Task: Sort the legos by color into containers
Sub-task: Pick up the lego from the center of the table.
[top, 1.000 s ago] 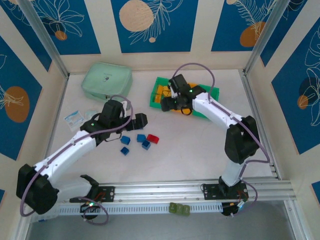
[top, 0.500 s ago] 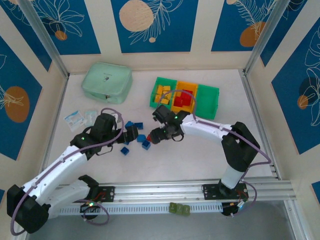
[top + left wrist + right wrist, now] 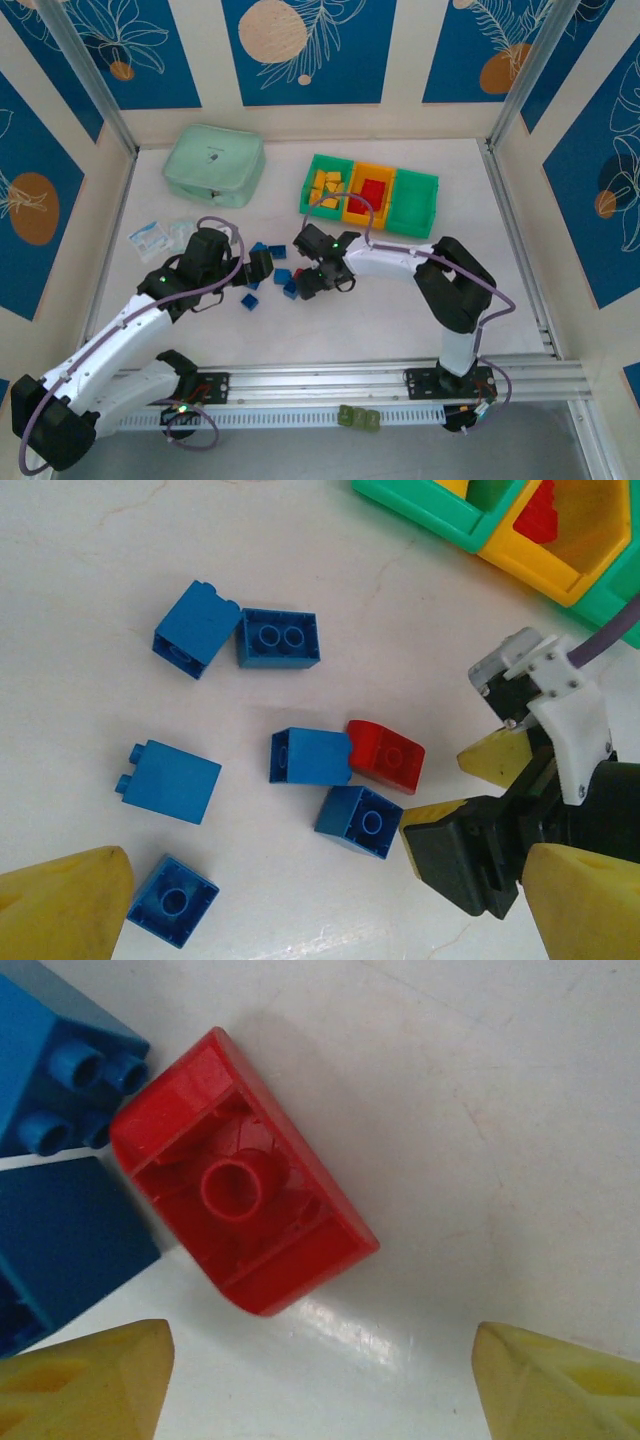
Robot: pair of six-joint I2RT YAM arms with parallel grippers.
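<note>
Well, containers [image 3: 415, 222] beyond the right tool [image 3: 320, 1355] hold yellow bricks [image 3: 325, 186] and red bricks [image 3: 373, 192]. The red lego [image 3: 245, 1185] just ahead lies hollow-up, long axis far-left to near-right; tool spread wide, empty.

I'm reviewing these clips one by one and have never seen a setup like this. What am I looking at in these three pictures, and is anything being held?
Two white robot arms are bolted at the near edge of a table. Each ends in a two-finger gripper with yellow fingertips. The wide picture comes from a fixed camera overhead. The other two come from a small camera on each wrist, looking past that arm's own fingers.

On the table lie six blue bricks and one red brick. Beyond them is a row of three bins, two already holding yellow and red bricks, and a mint-green case.

The left gripper is open above the blue bricks. The right gripper is open, close over the red brick, whose hollow underside faces that camera. Nothing is held.
</note>
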